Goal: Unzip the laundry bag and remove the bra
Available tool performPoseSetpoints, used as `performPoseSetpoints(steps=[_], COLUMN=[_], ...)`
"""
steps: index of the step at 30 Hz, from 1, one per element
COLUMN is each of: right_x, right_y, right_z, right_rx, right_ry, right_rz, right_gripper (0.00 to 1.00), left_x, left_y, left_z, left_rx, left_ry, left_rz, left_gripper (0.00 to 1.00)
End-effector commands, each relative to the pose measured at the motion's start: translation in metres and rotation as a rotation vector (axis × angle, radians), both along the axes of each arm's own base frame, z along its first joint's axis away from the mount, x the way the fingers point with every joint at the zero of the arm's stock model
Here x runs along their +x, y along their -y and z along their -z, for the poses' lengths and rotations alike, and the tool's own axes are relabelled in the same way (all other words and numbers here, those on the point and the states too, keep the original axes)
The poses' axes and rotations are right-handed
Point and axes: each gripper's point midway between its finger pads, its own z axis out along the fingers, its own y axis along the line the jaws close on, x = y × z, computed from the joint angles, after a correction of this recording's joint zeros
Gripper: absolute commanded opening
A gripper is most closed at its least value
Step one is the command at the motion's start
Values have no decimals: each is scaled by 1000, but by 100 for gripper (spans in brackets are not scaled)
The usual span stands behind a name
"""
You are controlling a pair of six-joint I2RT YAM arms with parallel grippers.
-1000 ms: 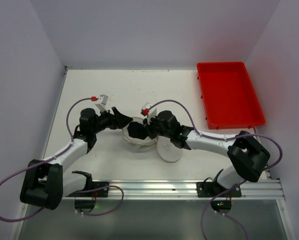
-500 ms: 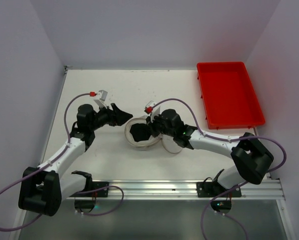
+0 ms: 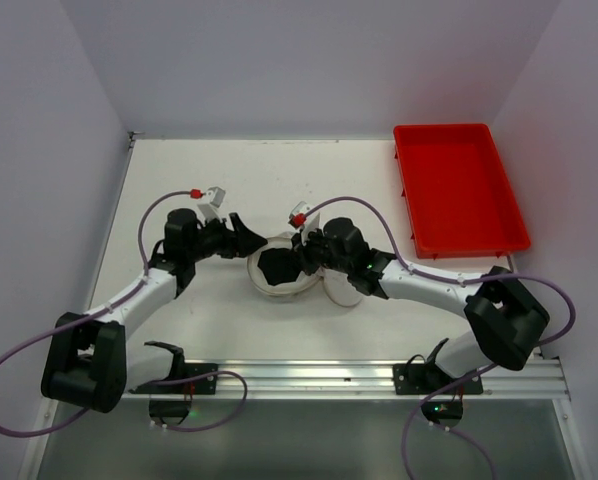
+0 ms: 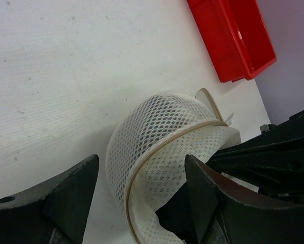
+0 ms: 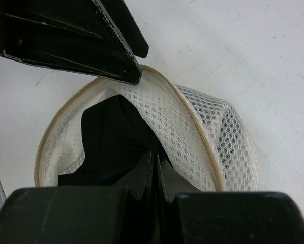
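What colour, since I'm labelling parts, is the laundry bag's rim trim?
Tan-beige rim trim, clearest in the right wrist view.

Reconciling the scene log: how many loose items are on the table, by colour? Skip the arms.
White: 1, mesh bag
Black: 1, bra, inside the bag
Red: 1, tray
Total: 3

There is one cream-white mesh dome-shaped laundry bag (image 4: pixel 157 134), one black soft fabric bra (image 5: pixel 111 137), one red rectangular plastic tray (image 3: pixel 459 190), one white counter (image 3: pixel 179 180), and two black claws: left claw (image 3: pixel 247 238), right claw (image 3: pixel 301 262).
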Motion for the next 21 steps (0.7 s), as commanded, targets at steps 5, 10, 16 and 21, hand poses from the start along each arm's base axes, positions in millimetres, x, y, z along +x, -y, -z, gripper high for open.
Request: performPoseSetpoints(steps=[5,10,16,21], right_x=[5,6,3,-1], right_y=[-10,-9,-9,-8], right_z=[-42,-43,-45,-48], right_rx=[103,106,112,120], right_ry=[75,74,75,80], right_rz=[-21,-21,-38,-48], right_gripper=[0,0,0,0], left_x=[-1,-3,-4,1], left_y=[12,13,20,18], left_z=[-10,-5,-4,-2], left_rx=[-24,-26,-69,-70], left_ry=[45,40,23,10], left_rz=[67,74,98,70], left_gripper=[70,63,16,0])
